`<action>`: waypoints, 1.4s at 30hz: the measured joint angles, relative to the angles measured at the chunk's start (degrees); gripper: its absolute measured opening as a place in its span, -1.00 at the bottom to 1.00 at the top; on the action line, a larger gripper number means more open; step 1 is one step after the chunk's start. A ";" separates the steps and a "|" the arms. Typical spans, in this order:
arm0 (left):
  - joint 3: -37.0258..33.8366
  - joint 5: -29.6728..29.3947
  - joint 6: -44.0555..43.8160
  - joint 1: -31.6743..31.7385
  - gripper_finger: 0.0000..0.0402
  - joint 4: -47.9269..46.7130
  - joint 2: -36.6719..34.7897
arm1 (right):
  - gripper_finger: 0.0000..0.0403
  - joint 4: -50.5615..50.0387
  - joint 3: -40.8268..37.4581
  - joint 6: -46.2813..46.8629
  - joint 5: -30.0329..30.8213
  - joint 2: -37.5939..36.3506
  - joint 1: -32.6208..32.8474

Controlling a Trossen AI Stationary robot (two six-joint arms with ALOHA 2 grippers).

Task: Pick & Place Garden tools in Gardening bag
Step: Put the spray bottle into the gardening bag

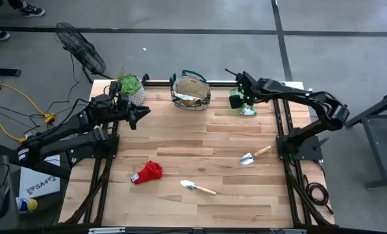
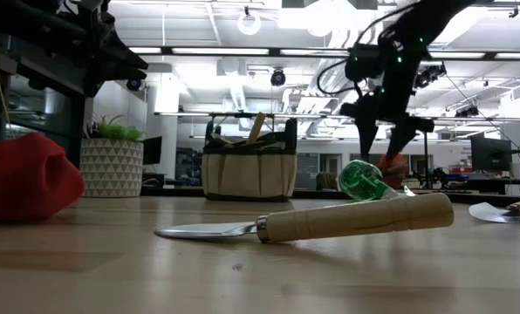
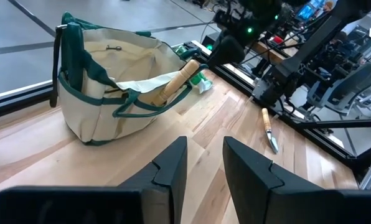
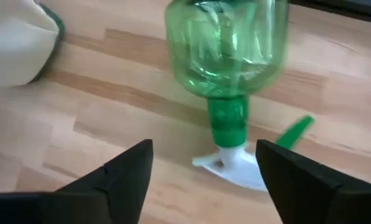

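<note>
The table [image 1: 200,140] is a butcher-block top of pale wooden strips, matte and lightly grained, set on a dark metal frame over a grey concrete floor. Beyond it the low view shows a wide workshop with white ceiling lights and benches.

At the far edge, near the middle, stands the gardening bag [image 1: 191,93], a round beige fabric tote with dark green trim and loop handles; a pale wooden handle sticks out of it. Right of the bag lies a translucent green plastic spray bottle [image 1: 241,101] on its side, with a white trigger head. The right gripper [image 4: 204,165] hangs just above that bottle with its jaws spread wide apart and nothing between them.

At the far left corner a green plant in a patterned white pot [image 1: 131,88] stands. The left gripper [image 3: 204,165] hovers near it, pointing toward the bag, its jaws a narrow gap apart and empty.

A crumpled red cloth [image 1: 148,172] lies near left. One trowel [image 1: 197,188], silver-bladed with a smooth wooden handle, lies near the middle; another trowel [image 1: 254,156] lies to the right.
</note>
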 joint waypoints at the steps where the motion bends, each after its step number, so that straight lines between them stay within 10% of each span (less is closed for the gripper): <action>1: 0.00 -0.04 0.00 0.00 -0.49 0.00 0.00 | 0.42 1.26 -0.97 -0.09 0.04 0.00 -0.29; 42: 0.00 -1.00 -1.99 0.01 -0.49 0.00 0.00 | 0.23 19.55 -9.01 -8.92 1.96 13.09 -1.45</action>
